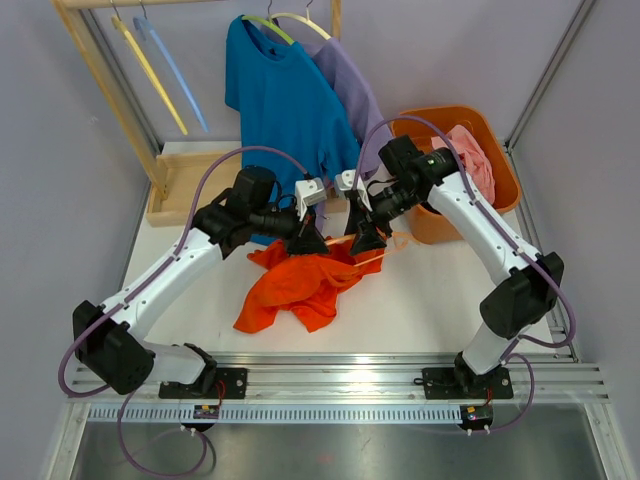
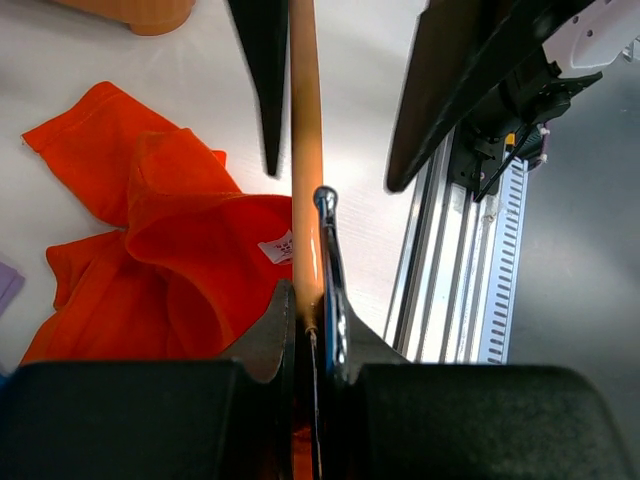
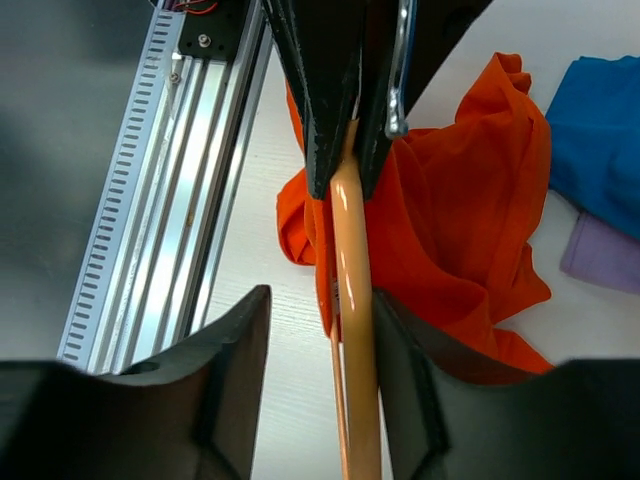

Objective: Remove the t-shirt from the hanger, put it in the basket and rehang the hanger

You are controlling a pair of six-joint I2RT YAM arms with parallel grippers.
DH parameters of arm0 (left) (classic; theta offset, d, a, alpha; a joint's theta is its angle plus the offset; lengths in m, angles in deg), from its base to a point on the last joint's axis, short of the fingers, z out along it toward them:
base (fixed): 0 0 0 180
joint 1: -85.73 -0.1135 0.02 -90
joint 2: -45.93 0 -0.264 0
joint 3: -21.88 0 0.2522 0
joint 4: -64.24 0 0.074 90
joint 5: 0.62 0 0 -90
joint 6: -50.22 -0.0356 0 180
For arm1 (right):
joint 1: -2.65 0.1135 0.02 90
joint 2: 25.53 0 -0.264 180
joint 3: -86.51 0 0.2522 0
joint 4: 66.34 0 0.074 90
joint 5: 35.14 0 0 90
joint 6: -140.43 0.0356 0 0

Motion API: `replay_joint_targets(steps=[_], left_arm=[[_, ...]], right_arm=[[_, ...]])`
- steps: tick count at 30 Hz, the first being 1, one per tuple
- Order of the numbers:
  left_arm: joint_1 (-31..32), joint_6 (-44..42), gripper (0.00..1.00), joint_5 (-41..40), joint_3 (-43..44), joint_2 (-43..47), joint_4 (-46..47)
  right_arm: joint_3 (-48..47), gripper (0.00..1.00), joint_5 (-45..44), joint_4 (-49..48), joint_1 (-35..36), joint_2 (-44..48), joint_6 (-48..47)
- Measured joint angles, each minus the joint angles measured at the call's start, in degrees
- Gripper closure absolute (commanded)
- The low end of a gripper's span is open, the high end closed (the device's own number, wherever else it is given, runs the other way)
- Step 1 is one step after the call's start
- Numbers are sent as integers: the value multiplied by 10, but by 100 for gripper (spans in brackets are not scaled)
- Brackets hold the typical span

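The left end effector [image 2: 312,300] is clamped on the hanger [image 3: 352,250]. The right end effector [image 3: 322,305] stands apart, astride the bar. The orange t-shirt [image 1: 300,285] lies crumpled on the worktop [image 1: 420,300] directly beneath. Risk: with the shirt still partly on the bar, lifting will drag the fabric.

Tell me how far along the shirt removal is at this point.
Not done yet: the orange t-shirt lies crumpled on the table, still partly on the hanger. In hand: the left gripper is shut on the hanger beside its metal hook, and the right gripper straddles it with open jaws. Left: probably get the rest of the shirt off the hanger, then let it go.
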Motion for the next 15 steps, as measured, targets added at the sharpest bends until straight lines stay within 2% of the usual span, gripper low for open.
replay_joint_targets(steps=[8,10,12,15], left_arm=[[5,14,100,5,-2,2,3],[5,16,100,5,-9,6,10],[6,20,100,7,-17,13,20],[8,34,99,3,-24,23,33]], right_arm=[[55,85,-15,-64,16,5,34],[62,89,-14,-72,16,12,38],[71,100,-15,-80,17,22,46],[80,100,-18,-93,18,37,62]])
